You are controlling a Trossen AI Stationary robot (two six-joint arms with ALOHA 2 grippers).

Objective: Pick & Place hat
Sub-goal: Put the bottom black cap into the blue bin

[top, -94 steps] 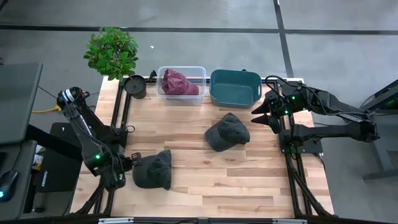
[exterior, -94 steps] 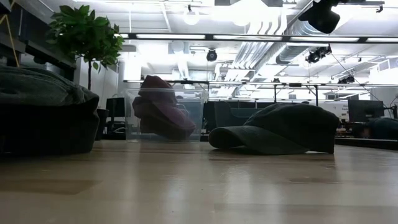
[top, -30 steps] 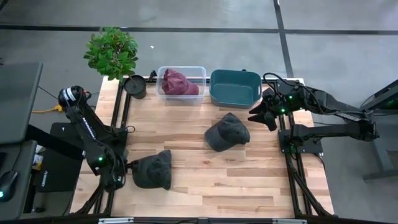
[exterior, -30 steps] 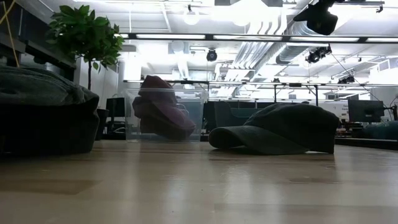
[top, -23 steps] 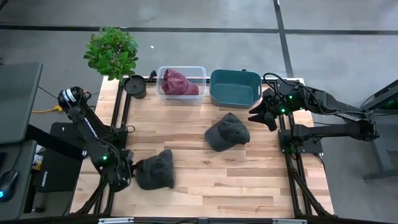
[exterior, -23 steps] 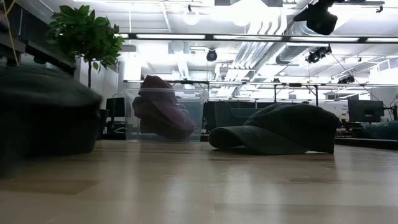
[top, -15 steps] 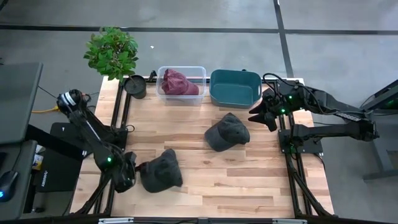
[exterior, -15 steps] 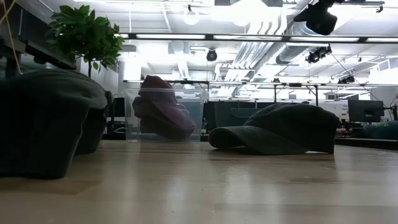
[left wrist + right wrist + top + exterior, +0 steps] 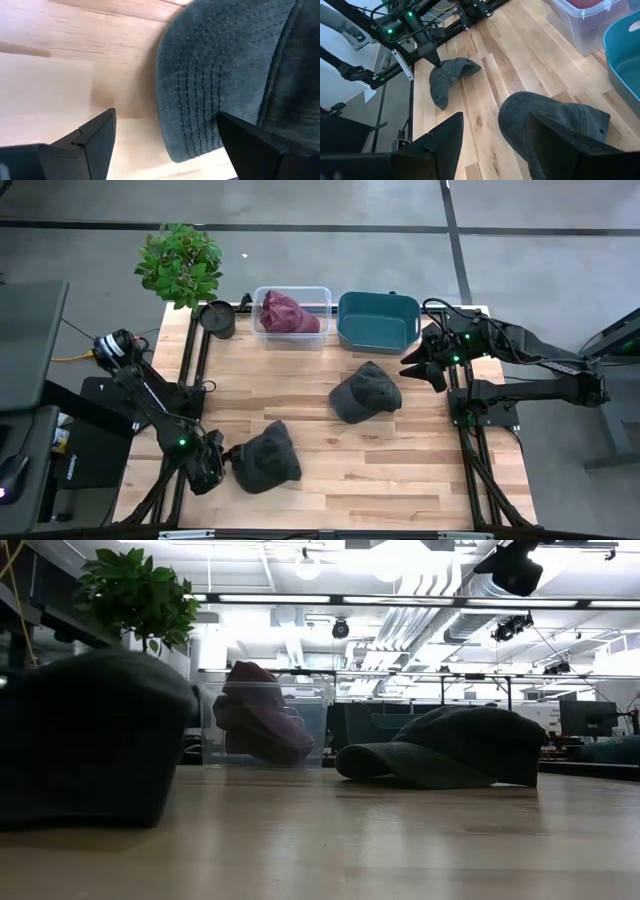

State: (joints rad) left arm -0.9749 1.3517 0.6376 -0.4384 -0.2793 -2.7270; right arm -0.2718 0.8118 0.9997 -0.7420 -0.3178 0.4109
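A dark grey cap (image 9: 265, 460) lies on the wooden table near its front left, also seen in the low view (image 9: 90, 735) and the right wrist view (image 9: 447, 75). My left gripper (image 9: 218, 462) is open at the cap's left side, with the stitched brim (image 9: 195, 85) reaching in between its fingers. A second dark cap (image 9: 365, 392) rests brim-down mid-table (image 9: 450, 748). My right gripper (image 9: 425, 365) hangs open above the table's right edge, holding nothing (image 9: 495, 150). My left gripper meets the near cap at its brim. The inner side of one finger (image 9: 245, 140) lies against the brim's edge (image 9: 212, 127), while the other finger (image 9: 95, 135) stands clear over bare wood. The fingers slant down from the table's left. The cap rests on the table.
A clear bin (image 9: 292, 315) holding a maroon hat (image 9: 288, 312) and a teal bin (image 9: 377, 320) stand at the far edge. A black pot (image 9: 218, 318) and a potted plant (image 9: 180, 262) are at the far left. Bare wood lies between the two caps.
My left gripper has moved toward the table's near edge and right, sinking a little and opening. The near cap has slid along the table toward the right and turned about. The right arm and the middle cap have kept still.
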